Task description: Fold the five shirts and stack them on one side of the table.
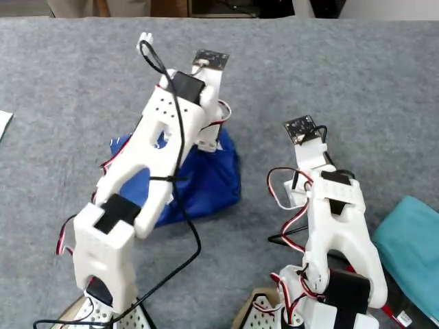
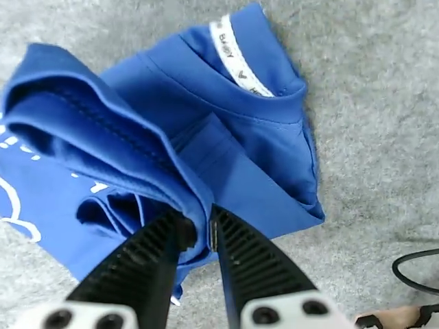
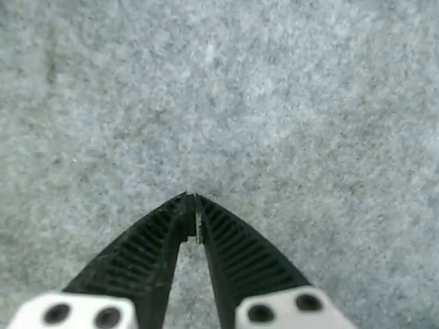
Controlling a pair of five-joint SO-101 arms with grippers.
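The left tool point(image 2: 199, 233), clamped on a raised fold of the blue shirt point(image 2: 254, 157) lying toward 9 o'clock of the bench point(image 1: 68, 82) middle, is the nearer one (the right tool point(image 3: 193, 219), closed and empty, sits at the shirt's 3 o'clock).

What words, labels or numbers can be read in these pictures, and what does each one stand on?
White neck tape on the blue shirt: small repeated lettering, too skewed to quote reliably.
White print on the shirt's front: cut off by folds, unreadable.
White tag beside the teal cloth: too small to read.
No legible text elsewhere.
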